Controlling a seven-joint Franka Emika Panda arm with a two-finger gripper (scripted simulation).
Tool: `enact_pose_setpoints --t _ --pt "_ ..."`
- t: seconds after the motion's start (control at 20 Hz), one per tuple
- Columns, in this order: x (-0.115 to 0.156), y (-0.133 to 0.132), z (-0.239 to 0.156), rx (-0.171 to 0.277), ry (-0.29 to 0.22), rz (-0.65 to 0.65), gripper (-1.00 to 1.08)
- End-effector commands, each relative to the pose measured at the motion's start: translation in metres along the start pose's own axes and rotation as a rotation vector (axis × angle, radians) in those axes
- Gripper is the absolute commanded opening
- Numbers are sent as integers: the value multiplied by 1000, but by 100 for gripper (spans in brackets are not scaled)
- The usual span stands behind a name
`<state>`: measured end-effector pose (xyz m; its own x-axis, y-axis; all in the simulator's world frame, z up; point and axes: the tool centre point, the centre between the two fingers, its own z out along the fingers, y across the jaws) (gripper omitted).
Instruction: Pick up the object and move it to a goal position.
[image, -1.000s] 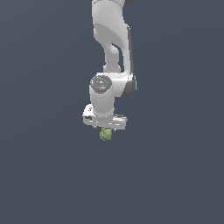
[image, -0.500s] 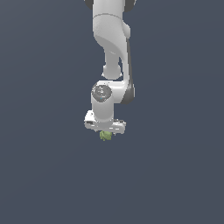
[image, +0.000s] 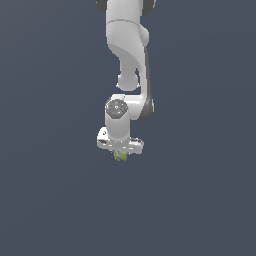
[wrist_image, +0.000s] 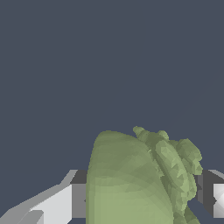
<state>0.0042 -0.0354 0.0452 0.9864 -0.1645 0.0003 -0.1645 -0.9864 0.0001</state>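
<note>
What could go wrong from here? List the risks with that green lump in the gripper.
1. Slip: the olive-green object is lumpy and irregular, so the fingers probably touch it on few spots; a quick move might shake it loose.
2. Poor visibility: in the exterior view only a little of it shows below the gripper, so a shift in the hold would be hard to notice.
3. No goal marker shows in either view, so placement cannot be checked here.

The exterior view is standing off from the arm (image: 125, 75), looking down at it, the arm descending from the top edge against a uniform dark backdrop. The wrist view is looking along the gripper (wrist_image: 144, 201), very close, with the object (wrist_image: 135, 179) filling much of the frame. Both views are sharing the gripper (image: 120, 151) and the object (image: 120, 156).
</note>
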Motion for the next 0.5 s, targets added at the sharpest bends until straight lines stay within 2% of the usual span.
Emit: enact_pose_setpoints --t 0.0,0.45 --pt "0 0 1 0 0 0 -100" --pt "2 4 -8 0 0 0 -100"
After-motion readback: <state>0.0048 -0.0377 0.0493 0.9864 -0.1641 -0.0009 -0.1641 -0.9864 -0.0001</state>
